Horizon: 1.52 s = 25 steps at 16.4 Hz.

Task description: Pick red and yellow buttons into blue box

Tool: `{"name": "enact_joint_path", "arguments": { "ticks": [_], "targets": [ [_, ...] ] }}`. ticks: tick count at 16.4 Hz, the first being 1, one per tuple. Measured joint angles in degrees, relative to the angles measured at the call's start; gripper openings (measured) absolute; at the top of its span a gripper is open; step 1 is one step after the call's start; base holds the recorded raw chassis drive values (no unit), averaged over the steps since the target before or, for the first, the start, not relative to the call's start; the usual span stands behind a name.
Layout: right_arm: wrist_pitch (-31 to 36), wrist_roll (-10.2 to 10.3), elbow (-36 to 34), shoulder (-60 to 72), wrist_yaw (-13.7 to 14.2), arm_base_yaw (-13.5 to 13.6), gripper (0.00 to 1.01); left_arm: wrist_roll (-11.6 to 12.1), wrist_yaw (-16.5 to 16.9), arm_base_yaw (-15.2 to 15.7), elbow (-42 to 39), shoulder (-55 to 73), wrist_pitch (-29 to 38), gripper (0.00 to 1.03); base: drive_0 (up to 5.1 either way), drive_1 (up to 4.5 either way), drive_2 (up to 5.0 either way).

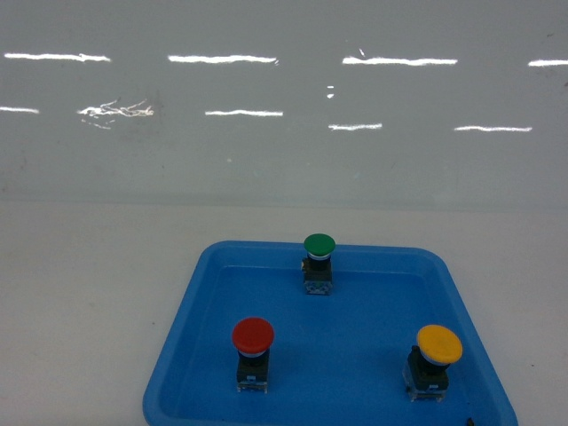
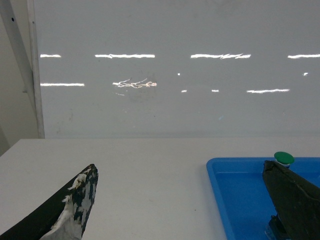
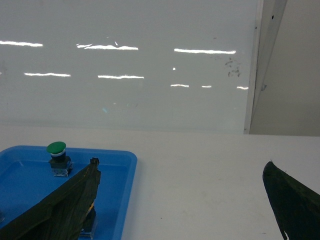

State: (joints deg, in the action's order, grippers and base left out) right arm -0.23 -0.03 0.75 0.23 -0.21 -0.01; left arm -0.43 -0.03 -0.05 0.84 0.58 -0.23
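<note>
We note the red button [image 1: 253,336] and yellow button [image 1: 439,345] upright in the shallow blue tray [image 1: 355,351], left gripper [image 2: 180,200] and right gripper [image 3: 182,200] both spread wide, holding nothing.

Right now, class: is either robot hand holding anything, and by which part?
Nothing is held. The left hand and right hand are both open, with only bare space between their fingers.

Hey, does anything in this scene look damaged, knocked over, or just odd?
One thing: the left tool has a finger with white, ragged, peeling covering, so it looks worn. The red button, yellow button and green button all stand upright in the blue tray.
</note>
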Motion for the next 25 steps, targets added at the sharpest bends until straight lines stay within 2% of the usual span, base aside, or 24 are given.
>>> {"name": "enact_joint_path", "arguments": {
  "ticks": [12,14,15,16,17,19,21,23,24,25],
  "targets": [
    [0.0,0.0,0.0,0.0,0.0,0.0,0.98,0.0,0.0,0.0,0.0,0.0,0.0,0.98,0.0,0.00,0.0],
    [0.2,0.0,0.0,0.2,-0.4,-0.4,0.98,-0.1,-3.0,-2.6,-0.1,0.3,0.6,0.98,0.0,0.00,0.0],
    [3.5,0.2,-0.2,2.3,-3.0,-2.8,0.98,-0.6,-3.3,-3.8,-0.1,2.8,6.4,0.98,0.0,0.00,0.0],
    [9.0,0.2,-0.3,6.7,-3.4,-4.0,0.98,-0.7,-3.3,-4.1,-0.2,7.8,11.4,0.98,0.0,0.00,0.0],
    [15.5,0.1,-0.2,13.1,-4.2,-3.3,0.98,-0.6,-3.5,-4.2,-0.1,15.3,18.8,0.98,0.0,0.00,0.0],
    [29.0,-0.1,0.0,29.7,-4.5,-0.7,0.98,1.4,-4.4,-7.1,0.2,31.6,32.5,0.98,0.0,0.00,0.0],
    [38.7,-1.0,2.7,45.4,-5.5,0.6,0.98,3.8,-6.0,-10.6,3.7,47.6,40.5,0.98,0.0,0.00,0.0],
    [44.0,-2.9,9.5,61.7,-6.2,2.8,0.98,4.6,-6.6,-12.0,11.1,64.0,41.7,0.98,0.0,0.00,0.0],
    [41.5,-4.6,12.4,67.4,-6.8,4.2,0.98,4.7,-6.3,-12.2,13.9,69.7,40.3,0.98,0.0,0.00,0.0],
    [40.6,-5.3,14.5,72.7,-7.8,5.5,0.98,5.1,-6.5,-13.0,16.3,74.4,39.1,0.98,0.0,0.00,0.0]
  ]
}}
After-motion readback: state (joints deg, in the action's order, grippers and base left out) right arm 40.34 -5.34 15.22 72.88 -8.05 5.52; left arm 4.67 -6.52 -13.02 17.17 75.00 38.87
